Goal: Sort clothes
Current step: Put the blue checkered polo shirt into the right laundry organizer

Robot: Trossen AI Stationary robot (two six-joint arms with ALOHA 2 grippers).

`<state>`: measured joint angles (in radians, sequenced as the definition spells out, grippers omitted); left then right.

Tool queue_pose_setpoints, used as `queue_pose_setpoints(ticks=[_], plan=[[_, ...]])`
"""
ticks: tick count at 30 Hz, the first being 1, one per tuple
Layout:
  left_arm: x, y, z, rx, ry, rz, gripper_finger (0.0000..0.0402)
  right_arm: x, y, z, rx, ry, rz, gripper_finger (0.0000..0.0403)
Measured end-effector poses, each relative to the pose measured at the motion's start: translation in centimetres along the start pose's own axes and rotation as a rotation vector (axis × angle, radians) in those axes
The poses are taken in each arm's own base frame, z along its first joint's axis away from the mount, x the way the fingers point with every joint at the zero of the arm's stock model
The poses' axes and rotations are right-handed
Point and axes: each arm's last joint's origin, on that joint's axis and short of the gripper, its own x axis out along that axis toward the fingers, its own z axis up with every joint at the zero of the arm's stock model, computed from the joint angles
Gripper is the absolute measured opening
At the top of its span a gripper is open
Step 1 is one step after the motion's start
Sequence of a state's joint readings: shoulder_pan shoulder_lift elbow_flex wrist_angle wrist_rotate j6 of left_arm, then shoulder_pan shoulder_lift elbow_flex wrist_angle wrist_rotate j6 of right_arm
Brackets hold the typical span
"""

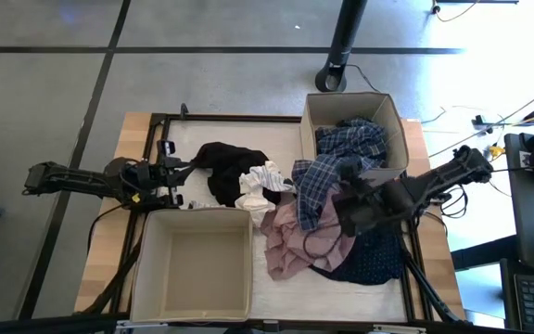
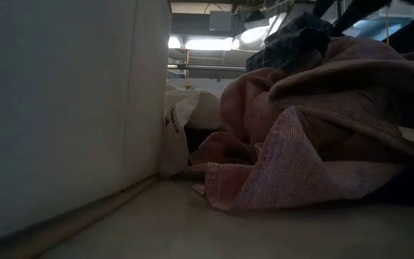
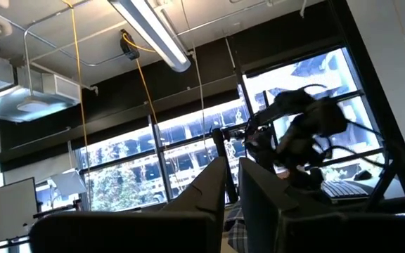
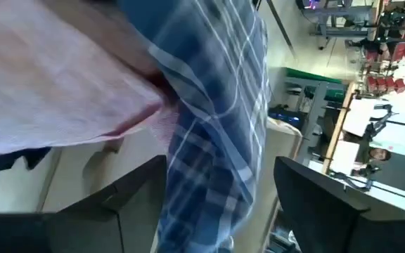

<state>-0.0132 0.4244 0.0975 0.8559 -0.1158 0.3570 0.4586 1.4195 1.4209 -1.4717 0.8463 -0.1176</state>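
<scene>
The clothes lie in a heap on the table's right half. A blue plaid shirt [image 1: 318, 181] drapes from the far right box down onto a dusty pink garment [image 1: 286, 243], with a navy dotted piece [image 1: 369, 262] beside it. A black garment [image 1: 225, 167] and a white piece [image 1: 260, 186] lie at the middle. My right gripper [image 1: 346, 199] is open over the heap, and the plaid shirt [image 4: 209, 126] passes between its fingers. My left gripper [image 1: 185, 173] is shut and tilted upward, beside the black garment's left edge. My right gripper stands with one open finger on each side of a hanging fold of the plaid shirt [image 4: 202, 183]. I cannot tell whether either finger touches the cloth.
A beige fabric box [image 1: 193, 211] stands at the near left; its wall [image 2: 63, 108] fills the low view's left. A second beige box [image 1: 397, 130] at the far right holds part of the plaid shirt. A black frame runs along the table's edges.
</scene>
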Motion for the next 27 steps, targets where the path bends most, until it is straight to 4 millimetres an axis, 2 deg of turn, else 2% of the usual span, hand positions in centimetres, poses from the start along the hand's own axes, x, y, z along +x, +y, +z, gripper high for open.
queue_pose_setpoints(ticks=[3, 9, 11, 14, 17, 18, 19, 23, 27], plan=[[0.0, 0.0, 0.0, 0.014, -0.001, 0.001, 0.0031, 1.8, -0.1, -0.2, -0.006, -0.029, 0.003, 0.0264], [0.0, 0.0, 0.0, 0.017, -0.001, 0.001, 0.0031, 4.9, -1.3, 0.9, -0.059, -0.096, -0.017, 0.0256], [0.0, 0.0, 0.0, 0.017, -0.001, 0.001, 0.0031, 5.5, -1.8, 1.1, -0.071, -0.101, -0.028, 0.023], [0.0, 0.0, 0.0, 0.017, 0.0, 0.001, 0.0031, 5.8, -2.5, 0.7, -0.085, -0.075, -0.037, 0.0153], [0.0, 0.0, 0.0, 0.017, 0.0, 0.0, 0.0031, 5.0, -3.4, -0.1, -0.098, -0.018, -0.091, 0.0049], [0.0, 0.0, 0.0, 0.018, 0.002, 0.0, 0.0031, 4.5, -3.9, -0.4, -0.093, -0.001, -0.125, 0.0026], [0.0, 0.0, 0.0, 0.018, 0.002, 0.0, 0.0031, 4.0, -4.5, -0.8, -0.083, 0.016, -0.164, 0.0015], [0.0, 0.0, 0.0, 0.017, 0.001, 0.0, 0.0031, 1.0, -7.3, -2.7, -0.01, 0.078, -0.342, 0.0027], [0.0, 0.0, 0.0, 0.018, 0.001, 0.0, 0.0031, -2.0, -10.4, -5.8, 0.084, 0.171, -0.516, 0.0007]])
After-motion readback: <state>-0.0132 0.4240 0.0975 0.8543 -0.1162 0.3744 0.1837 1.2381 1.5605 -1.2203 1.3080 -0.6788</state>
